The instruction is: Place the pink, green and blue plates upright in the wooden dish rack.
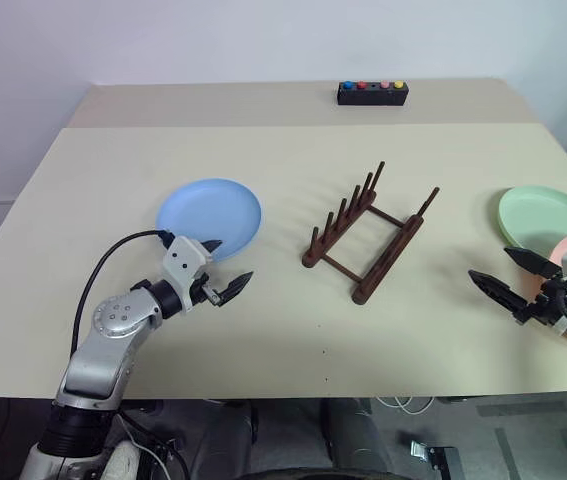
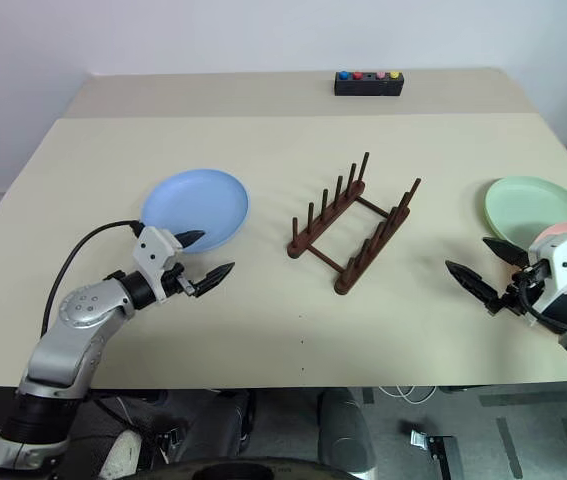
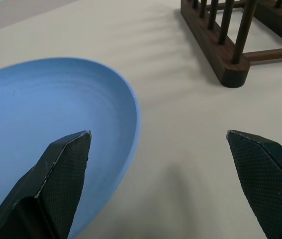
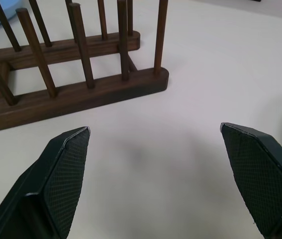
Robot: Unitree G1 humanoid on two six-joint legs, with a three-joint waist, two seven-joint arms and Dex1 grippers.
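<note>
Even, soft light from above fills the scene, bright without harsh glare. The table point(image 1: 263, 340) shows a smooth matte sheen. Faint shadows lie under the wooden dish rack point(image 1: 368, 235) and beneath the blue plate point(image 1: 208, 215) rim. Head views are sharp throughout. In the wrist views the near fingertips point(image 3: 63, 174) look slightly soft, perhaps out of focus.

Left arm shell: silver-grey metal, rounded joints, small dark screws.
Cable: black, looping from behind the left claw point(image 1: 225, 268) back along the arm.
Wrist blocks: white, boxy, just behind each claw.
Right claw point(image 2: 490, 266) fingers: black, pointed, cross-hatched pads.
</note>
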